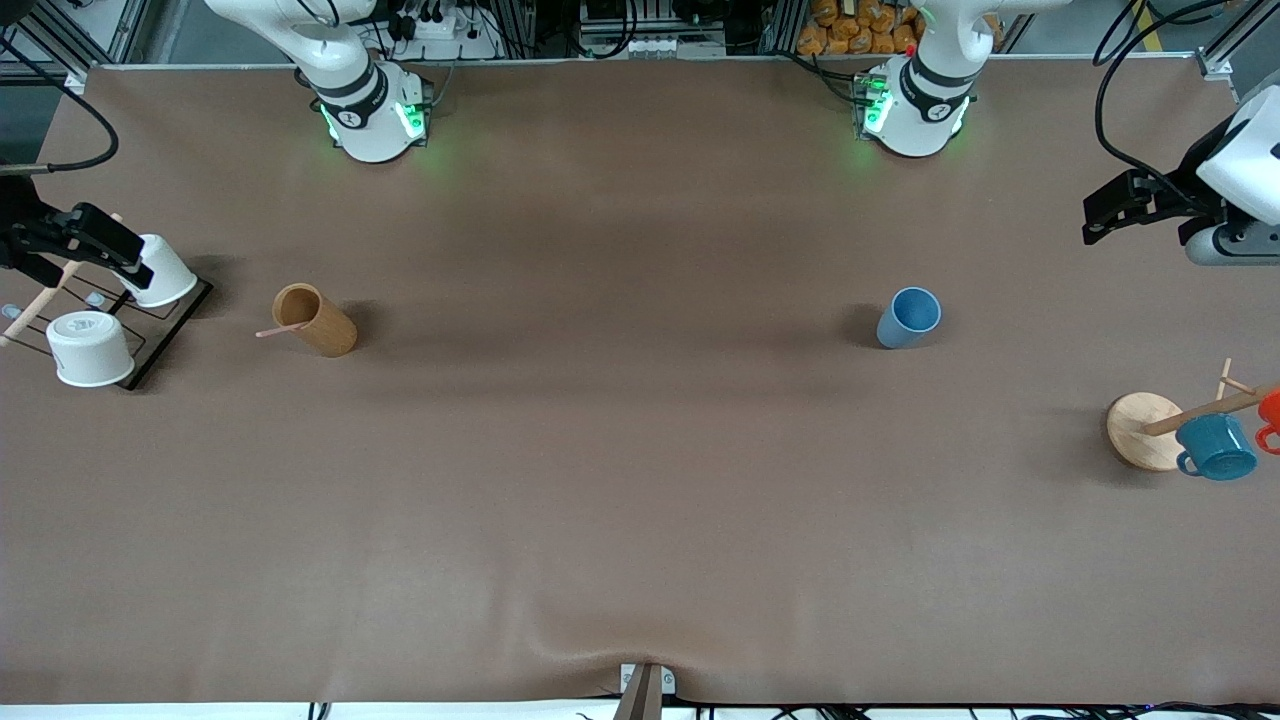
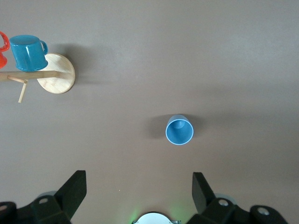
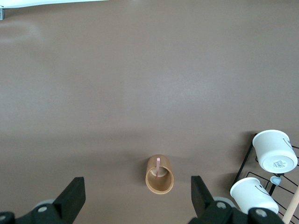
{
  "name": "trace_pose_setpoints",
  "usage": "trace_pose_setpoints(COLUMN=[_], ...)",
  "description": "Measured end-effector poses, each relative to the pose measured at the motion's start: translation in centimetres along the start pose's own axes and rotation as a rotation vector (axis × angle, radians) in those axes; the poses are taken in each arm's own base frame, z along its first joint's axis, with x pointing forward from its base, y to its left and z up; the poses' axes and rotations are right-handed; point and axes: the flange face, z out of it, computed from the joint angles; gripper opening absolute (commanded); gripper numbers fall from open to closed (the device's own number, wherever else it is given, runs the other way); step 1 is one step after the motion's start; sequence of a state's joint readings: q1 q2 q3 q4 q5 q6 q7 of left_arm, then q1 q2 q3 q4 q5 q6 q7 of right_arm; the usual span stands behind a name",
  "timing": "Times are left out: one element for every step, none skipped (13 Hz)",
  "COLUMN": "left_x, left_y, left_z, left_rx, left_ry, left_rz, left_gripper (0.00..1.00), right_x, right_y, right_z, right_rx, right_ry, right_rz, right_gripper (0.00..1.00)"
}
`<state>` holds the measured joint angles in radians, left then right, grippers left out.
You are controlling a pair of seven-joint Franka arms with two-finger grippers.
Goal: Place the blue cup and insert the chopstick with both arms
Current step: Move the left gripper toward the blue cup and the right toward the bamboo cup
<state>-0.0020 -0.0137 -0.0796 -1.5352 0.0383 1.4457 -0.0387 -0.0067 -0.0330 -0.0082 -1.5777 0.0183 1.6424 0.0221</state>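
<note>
The blue cup [image 1: 909,317] stands upright and alone on the bare desk [image 1: 640,500], toward the left arm's end and roughly midway between the robots' edge and the camera's edge. The chopstick [image 1: 281,329] sits in the tan holder [image 1: 316,320] toward the right arm's end, its tip poking out past the rim. Both arms hang clear. The left tool [image 2: 139,191] is up over the desk's edge at its own end, fingers spread wide and holding nothing. The right tool [image 3: 138,193] is likewise spread and empty, over the rack of white cups [image 1: 105,310] at the other end. Judging by this, the job is still to be done.
</note>
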Motion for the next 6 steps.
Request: trace_pose_setpoints(left_x=[0.0, -0.1, -0.1, -0.1, -0.1, -0.2], left_y=[0.0, 0.0, 0.0, -0.1, 0.0, 0.1], left_z=[-0.1, -0.2, -0.5, -0.9, -1.1, -1.2], left_rx=[0.000, 0.000, 0.000, -0.001, -0.001, -0.001], left_ry=[0.000, 0.001, 0.008, 0.016, 0.021, 0.023], left_rz=[0.000, 0.000, -0.001, -0.001, -0.001, 0.001], left_gripper=[1.00, 1.00, 1.00, 1.00, 1.00, 1.00], right_x=[0.0, 0.0, 0.0, 0.0, 0.0, 0.0], right_y=[0.0, 0.0, 0.0, 0.0, 0.0, 0.0], right_z=[0.0, 0.0, 0.0, 0.0, 0.0, 0.0], right_rx=[0.000, 0.000, 0.000, 0.000, 0.000, 0.000], right_ry=[0.000, 0.000, 0.000, 0.000, 0.000, 0.000], right_rz=[0.000, 0.000, 0.000, 0.000, 0.000, 0.000], right_gripper=[1.00, 1.00, 1.00, 1.00, 1.00, 1.00])
